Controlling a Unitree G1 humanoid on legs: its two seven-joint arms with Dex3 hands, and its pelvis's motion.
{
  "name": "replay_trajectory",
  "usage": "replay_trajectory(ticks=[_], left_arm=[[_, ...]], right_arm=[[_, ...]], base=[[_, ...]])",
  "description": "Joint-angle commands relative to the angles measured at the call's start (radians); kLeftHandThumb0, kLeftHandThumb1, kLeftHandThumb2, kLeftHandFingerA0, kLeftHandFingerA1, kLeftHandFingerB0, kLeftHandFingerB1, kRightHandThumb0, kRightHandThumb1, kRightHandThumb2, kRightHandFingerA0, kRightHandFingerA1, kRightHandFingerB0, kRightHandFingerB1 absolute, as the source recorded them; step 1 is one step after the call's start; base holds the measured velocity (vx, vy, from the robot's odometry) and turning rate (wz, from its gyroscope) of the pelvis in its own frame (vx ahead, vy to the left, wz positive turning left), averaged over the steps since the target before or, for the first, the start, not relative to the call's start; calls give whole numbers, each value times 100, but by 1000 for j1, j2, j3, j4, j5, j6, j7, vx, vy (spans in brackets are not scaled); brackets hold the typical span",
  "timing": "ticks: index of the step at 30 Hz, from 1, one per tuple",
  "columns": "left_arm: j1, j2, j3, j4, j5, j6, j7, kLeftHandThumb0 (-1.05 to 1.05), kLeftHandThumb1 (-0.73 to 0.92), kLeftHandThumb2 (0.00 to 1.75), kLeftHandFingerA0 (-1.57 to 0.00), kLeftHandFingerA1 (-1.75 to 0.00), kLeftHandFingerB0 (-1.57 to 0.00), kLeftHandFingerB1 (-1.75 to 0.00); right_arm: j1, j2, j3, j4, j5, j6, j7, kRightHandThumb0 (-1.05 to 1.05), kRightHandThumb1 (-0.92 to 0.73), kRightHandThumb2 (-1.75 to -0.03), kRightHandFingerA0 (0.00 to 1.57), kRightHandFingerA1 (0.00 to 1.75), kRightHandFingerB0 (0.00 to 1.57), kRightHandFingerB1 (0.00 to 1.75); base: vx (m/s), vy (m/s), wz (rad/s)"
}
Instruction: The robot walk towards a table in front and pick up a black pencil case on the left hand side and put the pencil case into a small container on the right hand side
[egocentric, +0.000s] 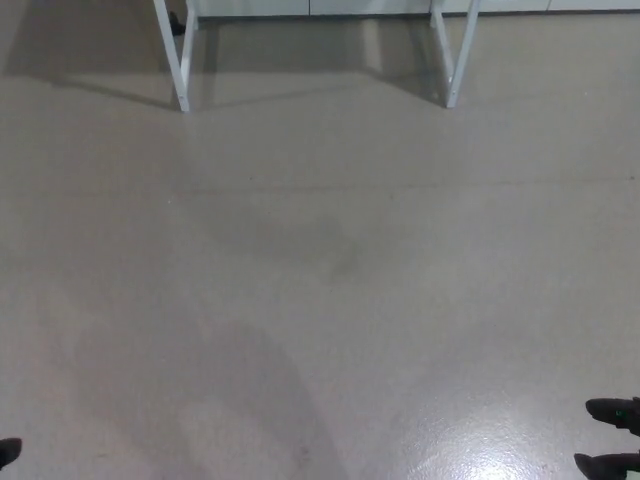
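Only the white legs of the table (181, 60) show at the top of the head view; its top is out of frame. Neither the black pencil case nor the small container is visible. A sliver of my left hand (8, 452) peeks in at the bottom left corner. Black fingertips (612, 410) of my right hand (612, 438) show at the bottom right edge, far from the table. Too little of the left hand shows to judge its state.
Grey floor (320, 280) stretches between me and the table. The second table leg (455, 60) stands at the upper right. A white wall base runs along the top edge behind the legs.
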Motion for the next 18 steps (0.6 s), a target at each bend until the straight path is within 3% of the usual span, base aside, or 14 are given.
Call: replay_trajectory(ticks=[1, 4, 5, 6, 7, 8, 18], left_arm=[[14, 19, -5, 22, -16, -68, -24, -52, 39, 69, -27, -48, -16, -39], [43, 15, -8, 20, -21, -77, -24, -50, 38, 69, -28, -49, -17, -40], [48, 15, -9, 23, -21, -77, -28, -43, 49, 55, -32, -41, -21, -30], [53, 14, -10, 24, -22, -80, -30, -44, 48, 55, -33, -41, -21, -30], [53, 14, -10, 24, -22, -80, -30, -44, 48, 55, -33, -41, -21, -30], [66, 17, -19, 23, -12, -82, -25, -52, 39, 69, -28, -48, -17, -39], [113, 20, -42, 22, -14, -67, -30, -50, 39, 69, -25, -46, -16, -39]], right_arm=[[12, -18, -7, 18, 20, -51, 13, -34, -40, -52, 61, 53, 45, 45], [43, -15, -6, 26, 19, -72, 7, -32, -40, -52, 63, 54, 46, 45], [49, -18, -2, 30, 15, -79, 6, -34, -40, -52, 63, 54, 45, 45], [55, -20, 3, 33, 9, -83, 3, -35, -40, -52, 64, 53, 45, 44], [55, -20, 3, 33, 9, -83, 3, -35, -40, -52, 64, 53, 45, 44], [71, -22, 9, 31, 4, -80, 2, -35, -41, -52, 63, 52, 45, 44], [133, -20, 23, 57, 2, -105, -9, -34, -42, -52, 62, 52, 45, 44]], base=[[0, 0, 0], [0, 0, 0], [0, 0, 0], [0, 0, 0], [0, 0, 0], [0, 0, 0], [0, 0, 0]])
